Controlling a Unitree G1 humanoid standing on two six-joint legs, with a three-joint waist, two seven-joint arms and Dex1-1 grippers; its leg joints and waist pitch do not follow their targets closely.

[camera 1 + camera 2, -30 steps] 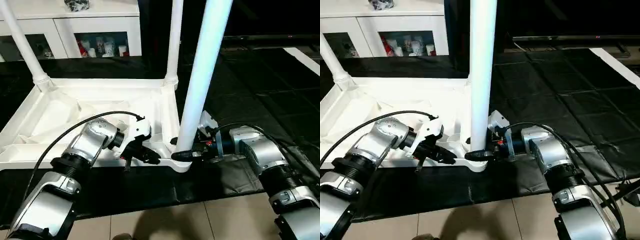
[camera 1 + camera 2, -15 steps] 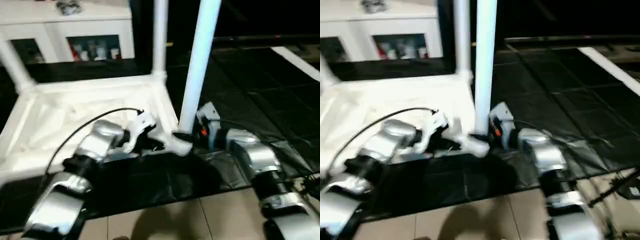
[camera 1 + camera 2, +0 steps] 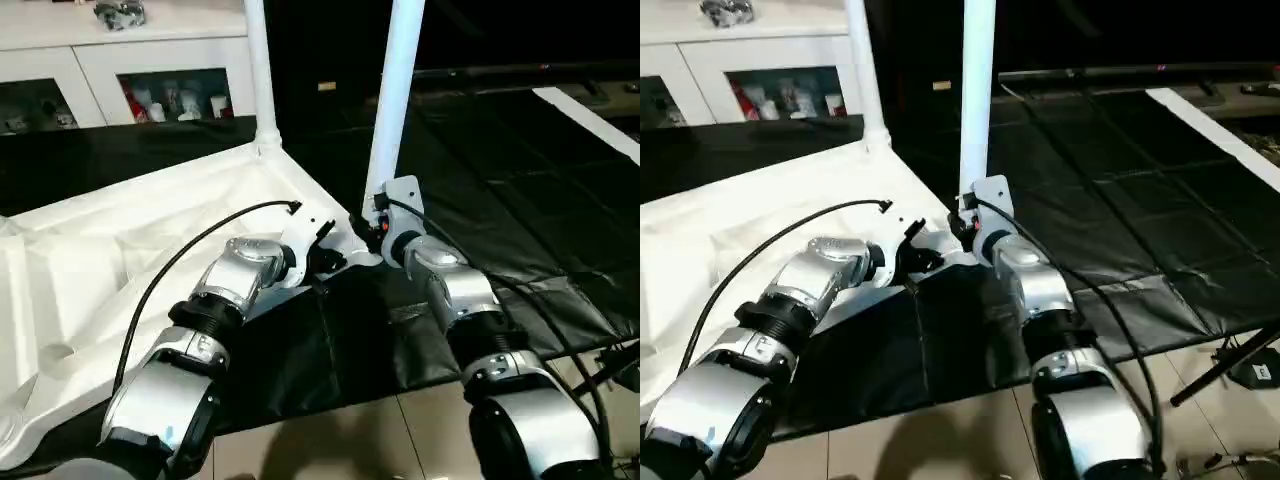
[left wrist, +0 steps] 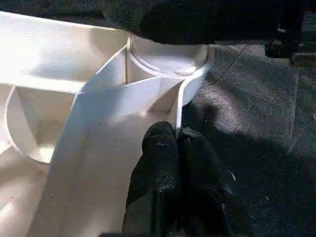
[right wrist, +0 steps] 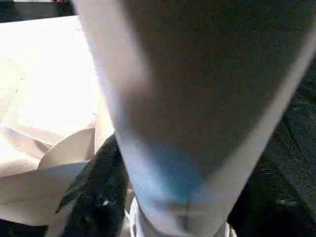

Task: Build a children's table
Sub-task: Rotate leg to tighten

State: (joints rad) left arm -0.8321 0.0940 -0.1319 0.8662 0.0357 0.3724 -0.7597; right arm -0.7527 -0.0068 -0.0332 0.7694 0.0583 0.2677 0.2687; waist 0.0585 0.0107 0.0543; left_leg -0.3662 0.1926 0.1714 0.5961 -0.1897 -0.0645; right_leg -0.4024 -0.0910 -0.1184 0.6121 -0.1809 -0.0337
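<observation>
Black-covered work table [image 3: 500, 200] under upturned table top [image 3: 130, 250]; white cabinet [image 3: 120, 60] behind.

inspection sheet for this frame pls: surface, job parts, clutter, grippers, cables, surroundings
Surface: black cover on a raised table, pale tiled floor below.
Job's things: tabletop lies underside up on the cover; two legs stand in corner sockets, near leg and far leg.
Clutter: nothing seen on the cover beside the table.
Grippers: left gripper shut, fingertips against the tabletop's rim near the corner socket; right gripper at the near leg's base, grip not clear.
Cables: black cable arcs over the left forearm; another runs along the right arm.
Surroundings: white glass-door cabinet behind, small items inside; stand foot at the floor's right.
</observation>
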